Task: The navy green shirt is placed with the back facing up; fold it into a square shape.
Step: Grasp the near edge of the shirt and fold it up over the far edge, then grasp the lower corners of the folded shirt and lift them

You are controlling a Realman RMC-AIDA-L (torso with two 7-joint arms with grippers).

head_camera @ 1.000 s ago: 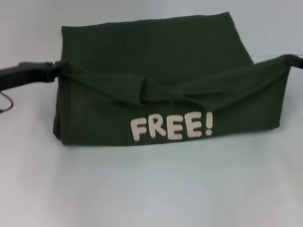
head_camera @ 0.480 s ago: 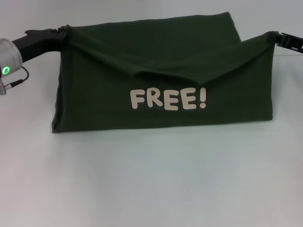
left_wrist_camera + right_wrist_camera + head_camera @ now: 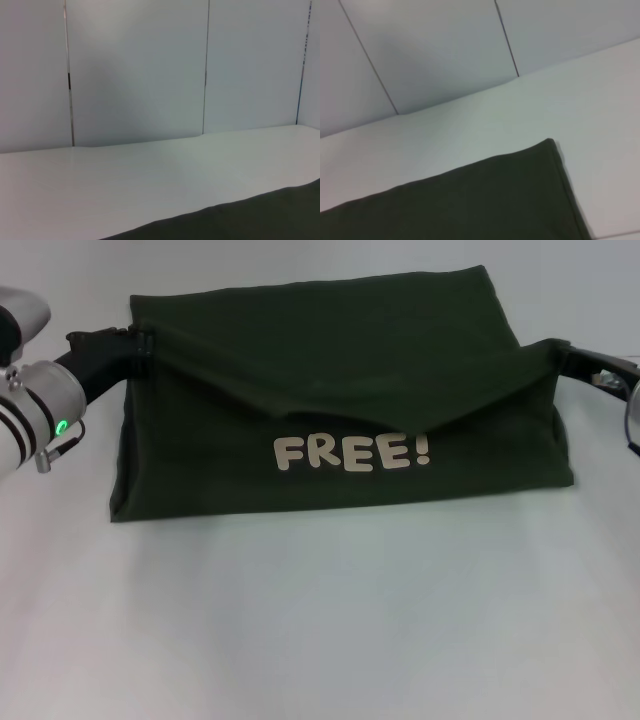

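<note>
Since the shirt (image 3: 340,400) is just soft cotton, it's going to flop and sag wherever nothing holds it up, and you can see that already; it lies across the middle of the white table (image 3: 320,630) as a wide band, with its near half lifted and doubled over toward the back so the cream "FREE!" lettering (image 3: 353,452) faces the camera; the raised edge dips in a shallow V between the two held corners, which I'd guess is the limp fabric drooping under its own weight; it's light, not fragile, not slippery, but big compared to the claws, so pinching it at the corners and keeping it stretched between them looks like the sensible way to handle it; the left gripper (image 3: 135,340) sits at the shirt's far-left corner and the cloth bunches right into it, so it looks pinched closed on that corner; the right gripper (image 3: 562,352) is at the upper right corner with the cloth pulled to a point there, so I'd say it's clamped on too; the wrist views only show dark fabric edge, table and the wall panels behind, no fingers; my guess is the fold is partway, and slack in the middle could wrinkle when it's laid down
</note>
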